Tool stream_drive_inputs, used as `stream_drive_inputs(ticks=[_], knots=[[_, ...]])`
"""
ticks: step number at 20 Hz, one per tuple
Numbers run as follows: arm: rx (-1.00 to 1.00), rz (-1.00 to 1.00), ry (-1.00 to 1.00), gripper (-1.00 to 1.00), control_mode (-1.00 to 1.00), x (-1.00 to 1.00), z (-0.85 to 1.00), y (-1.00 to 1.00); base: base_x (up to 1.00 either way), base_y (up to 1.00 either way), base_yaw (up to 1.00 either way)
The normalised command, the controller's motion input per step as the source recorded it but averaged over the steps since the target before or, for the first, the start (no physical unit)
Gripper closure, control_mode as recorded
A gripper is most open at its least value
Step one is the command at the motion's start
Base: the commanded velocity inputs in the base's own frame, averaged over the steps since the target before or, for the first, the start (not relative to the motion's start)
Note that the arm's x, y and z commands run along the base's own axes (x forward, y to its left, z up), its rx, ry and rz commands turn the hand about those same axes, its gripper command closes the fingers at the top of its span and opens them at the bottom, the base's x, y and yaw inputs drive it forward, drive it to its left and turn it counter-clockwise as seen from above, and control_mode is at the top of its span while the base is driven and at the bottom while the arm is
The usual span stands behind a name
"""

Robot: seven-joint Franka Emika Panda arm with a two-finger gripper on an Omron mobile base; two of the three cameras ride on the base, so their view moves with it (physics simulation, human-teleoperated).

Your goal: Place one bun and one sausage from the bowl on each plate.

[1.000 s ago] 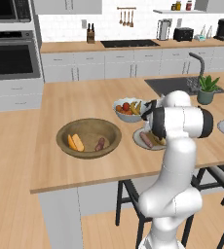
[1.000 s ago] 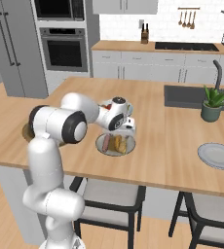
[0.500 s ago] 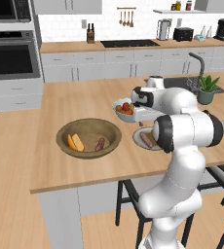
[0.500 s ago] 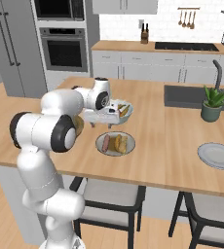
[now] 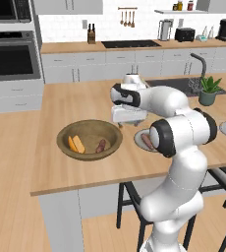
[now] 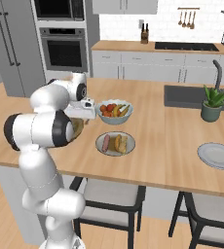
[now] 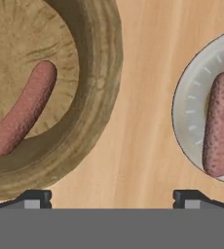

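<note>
Left base view: the gripper hangs between the bowl and the near plate, apparently touching neither. Right base view: the far plate lies bare. Hand view: fingers spread wide, empty; a sausage lies in the bowl.

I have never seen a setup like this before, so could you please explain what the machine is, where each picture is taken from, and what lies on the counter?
It is a white robot arm on a driving base in a simulated kitchen. Two pictures come from cameras on the base, behind the arm to its left and right; the third looks down from the hand itself.

On the counter are a brown wooden bowl holding a bun and a sausage, a bowl of fruit, a plate already carrying a bun and a sausage, and a second plate with nothing on it.

The gripper is open and holds nothing. In the hand view it hangs over bare counter between the wooden bowl and the filled plate.
</note>
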Motion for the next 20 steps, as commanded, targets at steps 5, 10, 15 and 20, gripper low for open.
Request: stream_drive_inputs(ticks=[5, 10, 15, 20], knots=[[0.05, 0.03, 0.08, -1.00, -1.00, 0.00, 0.00, 1.00, 0.00, 0.00, 0.00], [0.09, 0.04, 0.05, -1.00, -1.00, 0.00, 0.00, 0.97, 0.00, 0.00, 0.00], [0.17, 0.03, 0.04, -1.00, -1.00, 0.06, 0.00, 0.86, 0.00, 0.00, 0.00], [0.13, 0.05, -0.05, -1.00, -1.00, 0.37, -0.31, 0.34, 0.00, 0.00, 0.00]])
